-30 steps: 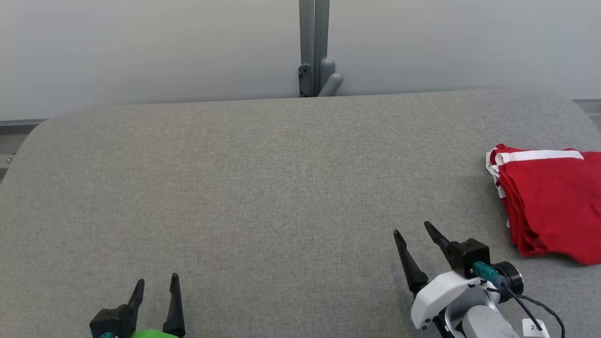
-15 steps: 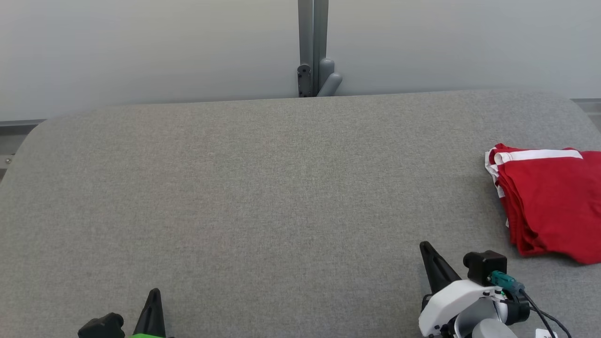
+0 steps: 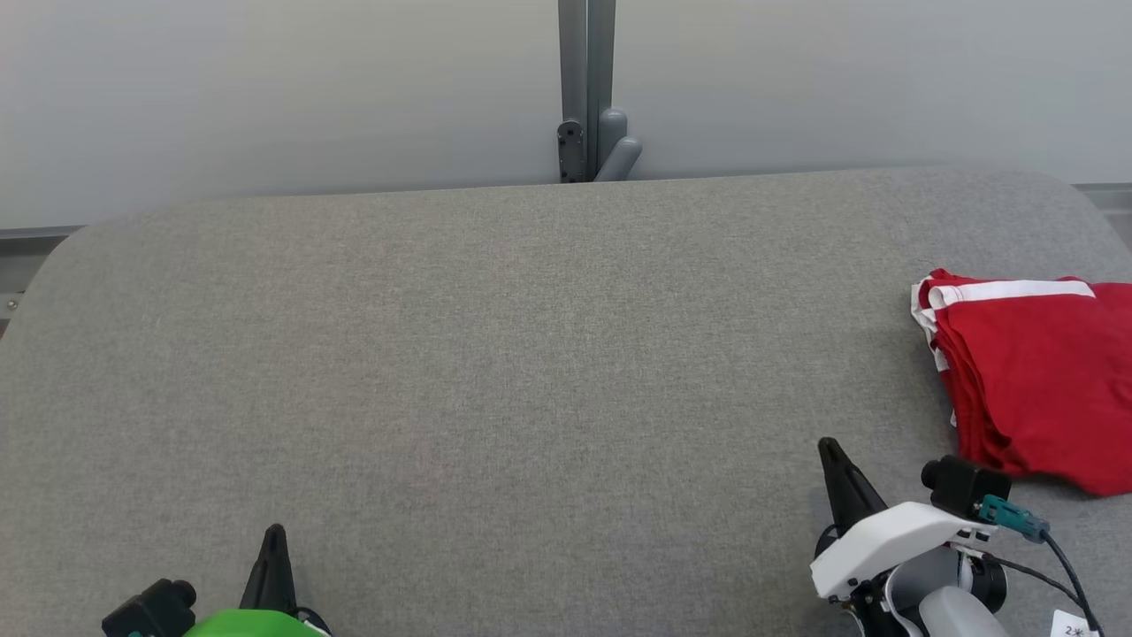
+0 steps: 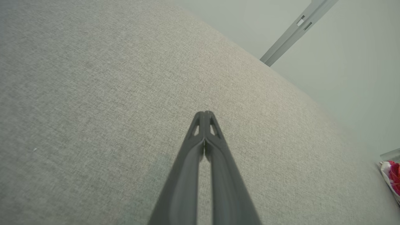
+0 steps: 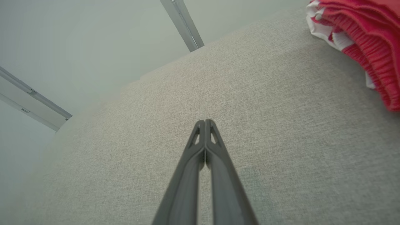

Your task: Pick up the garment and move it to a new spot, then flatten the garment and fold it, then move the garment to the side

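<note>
- Left gripper (image 3: 273,534), two long dark fingers: jaws fully closed, and the left wrist view (image 4: 204,113) shows the tips pressed together into one point. It holds nothing.
- The left fingers hang over bare cloth at the near left of the grey fabric-covered table with rounded corners (image 3: 531,336). Can't tell if the tips touch the surface.
- Right gripper (image 3: 829,447), same dark fingers: jaws also closed tight, tips meeting in the right wrist view (image 5: 205,121). Nothing sits between them.
- It is at the near right of the table, near the garment but apart from it, with no contact.
- Red folded garment with white stripe trim (image 3: 1035,389) lies in a stacked bundle at the table's right edge, partly cut off by the head view. It also shows at the upper right of the right wrist view (image 5: 368,37) and as a sliver at the far right of the left wrist view (image 4: 392,178).
- Against one second ago: both grippers then had their fingers spread apart, and now each pair is closed to a single point.
- The left gripper now sits slightly further left in the head view, and the right gripper sits further right, closer to the garment.
- The garment keeps the same spot and shape on the table, and the whole head view has shifted only slightly.
- Grey metal post (image 3: 585,80) stands against the pale wall behind the table's far edge.
</note>
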{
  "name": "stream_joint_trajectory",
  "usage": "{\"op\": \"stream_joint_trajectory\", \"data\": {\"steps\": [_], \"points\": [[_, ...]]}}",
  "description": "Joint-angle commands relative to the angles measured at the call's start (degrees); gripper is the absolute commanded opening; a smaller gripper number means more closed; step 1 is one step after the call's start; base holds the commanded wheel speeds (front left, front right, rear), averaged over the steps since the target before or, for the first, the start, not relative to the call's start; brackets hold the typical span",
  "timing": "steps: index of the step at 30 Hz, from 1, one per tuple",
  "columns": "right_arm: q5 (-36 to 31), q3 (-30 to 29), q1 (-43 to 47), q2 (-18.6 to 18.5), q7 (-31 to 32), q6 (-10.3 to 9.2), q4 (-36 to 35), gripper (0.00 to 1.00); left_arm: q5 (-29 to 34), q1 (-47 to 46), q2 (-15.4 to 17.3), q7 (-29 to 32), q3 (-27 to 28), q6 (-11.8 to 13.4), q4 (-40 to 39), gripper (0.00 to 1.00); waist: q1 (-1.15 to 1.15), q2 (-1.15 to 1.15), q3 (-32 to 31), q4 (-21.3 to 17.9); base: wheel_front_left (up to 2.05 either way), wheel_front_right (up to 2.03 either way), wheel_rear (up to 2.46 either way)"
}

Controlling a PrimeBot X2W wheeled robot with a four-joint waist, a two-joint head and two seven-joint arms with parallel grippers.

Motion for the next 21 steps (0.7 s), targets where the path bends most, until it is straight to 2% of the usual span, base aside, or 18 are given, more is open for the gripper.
{"op": "stream_joint_trajectory", "data": {"steps": [1, 21], "points": [[2.91, -0.72, -0.59, -0.13, 0.62, 0.00, -1.48, 0.00, -2.52, -2.06, 0.23, 0.59, 0.39, -0.44, -1.23, 0.00, 0.00, 0.00, 0.01, -0.03, 0.00, 0.00, 0.00], [18.80, -3.90, -0.23, -0.20, 4.61, 0.00, -4.50, 0.00, -17.02, -3.63, 0.34, 4.63, 1.68, -0.87, -3.65, 0.00, 0.00, 0.00, 0.11, -0.32, 0.00, 0.00, 0.00]]}}
